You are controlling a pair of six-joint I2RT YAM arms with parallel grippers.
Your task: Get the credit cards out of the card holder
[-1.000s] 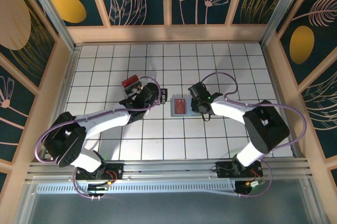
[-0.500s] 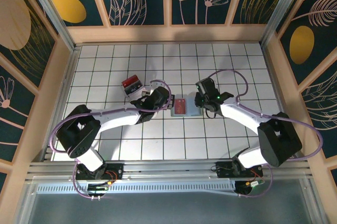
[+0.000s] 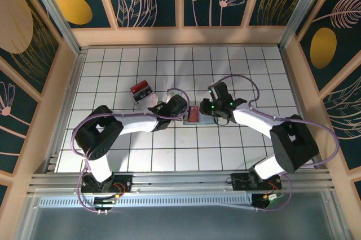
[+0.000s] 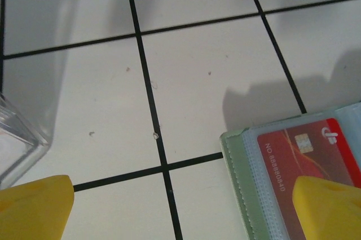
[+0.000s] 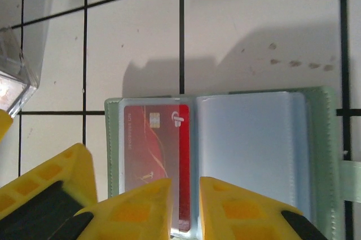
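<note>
Holder (image 3: 203,120) lies open and flat near the middle of the gridded worktop (image 3: 254,65). In the top view the left arm (image 3: 141,123) is at its 9 o'clock and the right arm (image 3: 254,120) at its 3 o'clock. The black wrists overlap the holder's two ends, leaving a scrap of red card (image 3: 192,114) in sight between them. A clear box (image 3: 141,90) with red and white contents stands at the holder's 10 o'clock, close by the left arm.

In the left wrist view the left jaws stand wide. One yellow finger (image 4: 34,206) sits at 7 o'clock below the box corner (image 4: 14,138). The other (image 4: 330,206) sits at 5 o'clock, over the card (image 4: 293,155). Both are cut off by the lower edge, so contact cannot be told. Of the holder (image 4: 237,189), the green stitched corner is in frame and the rest runs off at 4 o'clock.

In the right wrist view the holder (image 5: 254,150) spreads across the frame, its near edge behind the fingers (image 5: 141,212). The card (image 5: 152,144) sits in the 9 o'clock pocket. The 3 o'clock pocket is cloudy blue, and what it contains cannot be made out. The right jaws are narrow, with a slim gap over the card's edge by the fold. Whether they pinch anything cannot be told. Another yellow finger (image 5: 48,192) at 8 o'clock covers the holder's near left corner. The box (image 5: 14,71) is clipped at 9 o'clock.
</note>
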